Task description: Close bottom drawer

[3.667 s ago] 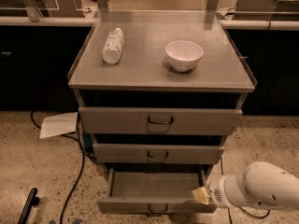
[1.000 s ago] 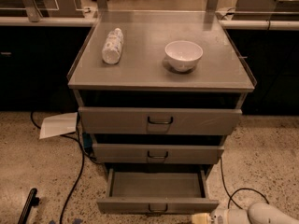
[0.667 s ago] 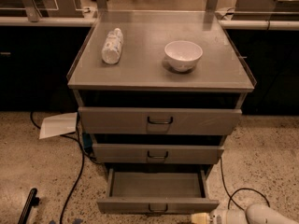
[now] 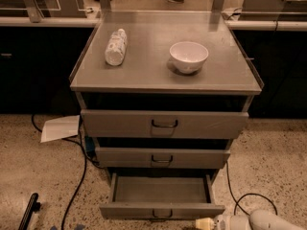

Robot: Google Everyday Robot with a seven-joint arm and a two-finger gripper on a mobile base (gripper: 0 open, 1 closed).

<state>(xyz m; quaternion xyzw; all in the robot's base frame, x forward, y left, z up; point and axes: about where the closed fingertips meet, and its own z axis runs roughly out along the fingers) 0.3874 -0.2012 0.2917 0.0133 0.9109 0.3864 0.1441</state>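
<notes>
Bottom drawer [image 4: 134, 210] stands pulled open at the foot of the cabinet [image 4: 153, 68]. The gripper [image 4: 205, 223] hangs low by its near right corner, seemingly placed to push; its grip cannot be told.

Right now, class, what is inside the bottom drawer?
The bottom drawer stands open; its visible floor is bare. Its rear lies hidden under the middle drawer. The hand is outside, low at the drawer's front right corner.
</notes>
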